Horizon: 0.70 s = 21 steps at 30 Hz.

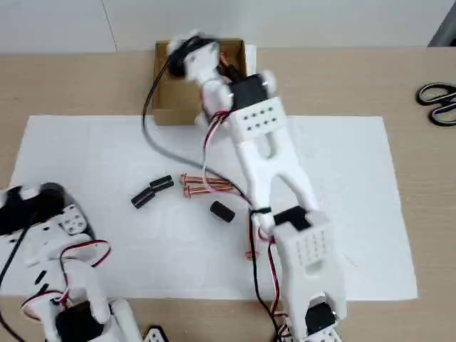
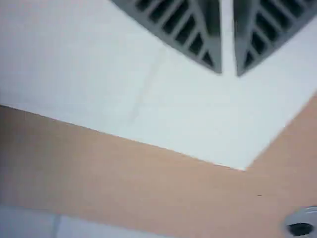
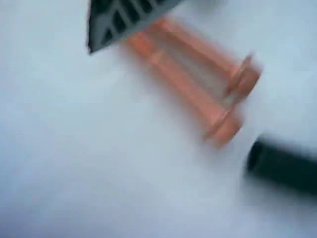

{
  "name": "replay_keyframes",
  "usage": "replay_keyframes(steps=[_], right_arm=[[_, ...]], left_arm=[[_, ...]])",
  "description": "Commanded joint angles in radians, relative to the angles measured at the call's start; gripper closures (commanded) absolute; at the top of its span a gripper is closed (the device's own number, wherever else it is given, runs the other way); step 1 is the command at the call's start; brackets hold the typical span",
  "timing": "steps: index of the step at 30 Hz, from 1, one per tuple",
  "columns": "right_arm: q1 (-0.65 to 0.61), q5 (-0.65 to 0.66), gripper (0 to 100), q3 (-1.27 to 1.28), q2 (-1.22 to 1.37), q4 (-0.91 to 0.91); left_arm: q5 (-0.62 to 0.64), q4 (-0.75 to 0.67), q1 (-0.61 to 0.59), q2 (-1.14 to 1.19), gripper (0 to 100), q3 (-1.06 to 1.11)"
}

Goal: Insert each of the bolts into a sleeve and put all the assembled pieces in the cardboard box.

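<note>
A tabletop seen from above, with a white paper sheet (image 1: 342, 178) and two white robot arms. The right gripper (image 1: 192, 53) is stretched far out and hangs over the cardboard box (image 1: 167, 100). Blur hides whether it is spread or closed, and whether it carries anything. Well behind it, toward its arm's base, a bunch of copper bolts (image 1: 206, 185) lies on the sheet. Two black sleeves (image 1: 152, 191) lie just off the bolts' heads, and a third sleeve (image 1: 222, 211) sits just beside the bunch on the base side. None of these parts is joined to another. The arm covers part of the box, but a copper bolt with a black sleeve can be made out at its right side. As I judge it, most of the job is ahead: every bolt on the sheet needs a sleeve and a trip to the box.

The left gripper (image 2: 228, 72) sits at the sheet's near corner, well apart from all the parts. Its wrist view supplies what the overhead one lacks: two grey ribbed jaws drawn almost together, pinching nothing, above the paper's corner and bare table (image 2: 124, 173). The right wrist view gives a close look at bolts side by side right under the gripper, with one sleeve just off their heads. The overhead view does not bear out that nearness.
</note>
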Motion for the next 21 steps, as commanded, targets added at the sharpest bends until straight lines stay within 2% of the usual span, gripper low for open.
replay_keyframes(steps=[1,10,12,18,21], right_arm=[[-0.028,0.017,78.9,0.215,-0.205,0.004],[-0.033,0.020,79.0,0.443,-0.351,0.004],[-0.070,0.021,79.0,0.502,-0.361,0.002],[-0.236,0.041,79.0,0.646,-0.351,-0.004],[-0.255,0.095,79.0,0.667,-0.349,-0.012]], left_arm=[[-0.003,0.008,-0.064,-0.011,99,-0.045],[0.002,0.008,-0.199,-0.011,99,-0.042],[0.003,0.011,-0.215,-0.011,99,-0.038],[-0.003,0.186,-0.222,-0.011,99,-0.044],[-0.003,0.247,-0.222,-0.011,99,-0.044]])
